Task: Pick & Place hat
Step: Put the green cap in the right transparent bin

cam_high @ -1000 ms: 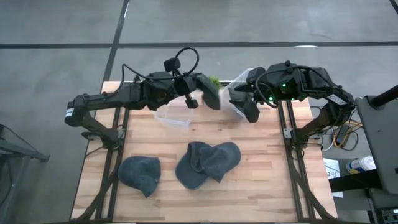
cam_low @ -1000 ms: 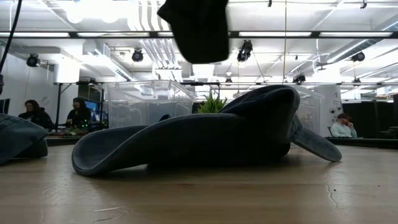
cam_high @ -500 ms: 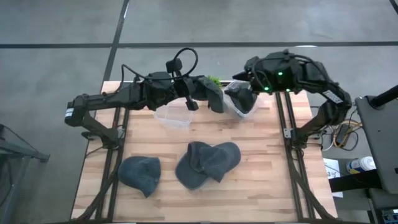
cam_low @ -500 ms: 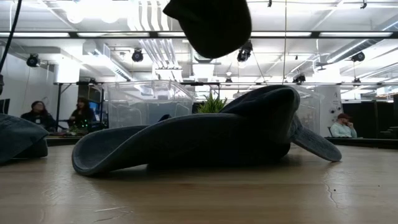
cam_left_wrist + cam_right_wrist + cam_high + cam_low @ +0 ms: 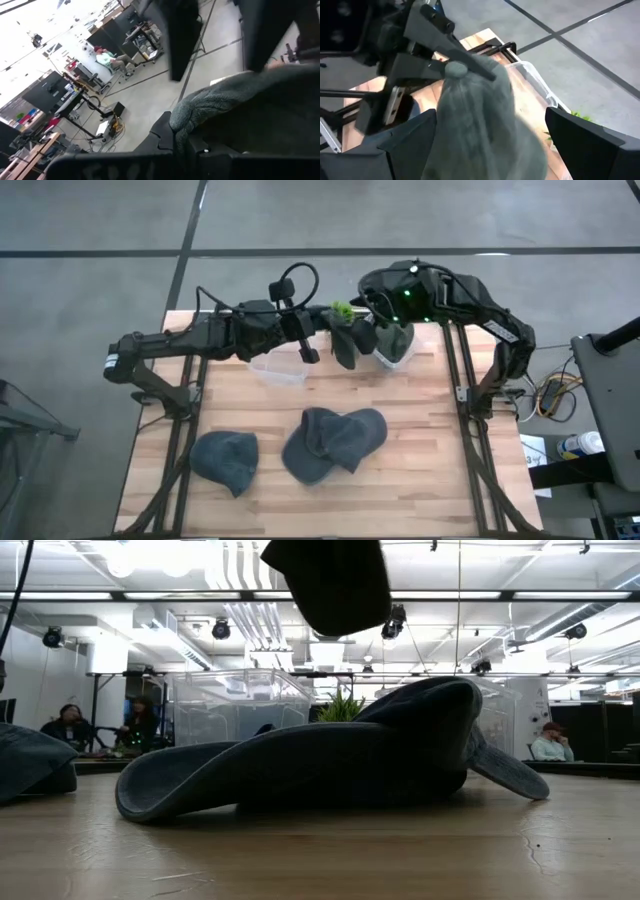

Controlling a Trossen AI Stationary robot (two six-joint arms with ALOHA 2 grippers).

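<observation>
The left gripper (image 5: 335, 330) was raised over the far middle of the table (image 5: 420, 470), its fingers clamped on a grey hat (image 5: 345, 345) that hung from them in the air. In the right wrist view the same hat (image 5: 475, 115) filled the space between that arm's own fingers (image 5: 407, 145), which stood wide apart on either side of the cloth without pinching it. The right gripper (image 5: 385, 340) sat just beside the left one, above a clear bin (image 5: 400, 355) at the far right of the table. A second clear bin (image 5: 280, 368) lay under the left arm. A small green plant (image 5: 340, 310) showed at the table's far edge between the two arms.

Two more hats rested on the near half of the table: a larger folded one (image 5: 335, 442) near the middle and a smaller one (image 5: 224, 460) to its left, well apart from the grippers. In the low view the larger hat (image 5: 330, 765) lay flat on the wood, with the held hat (image 5: 330, 585) hanging above it. Seated people (image 5: 553, 743) were visible in the room behind.
</observation>
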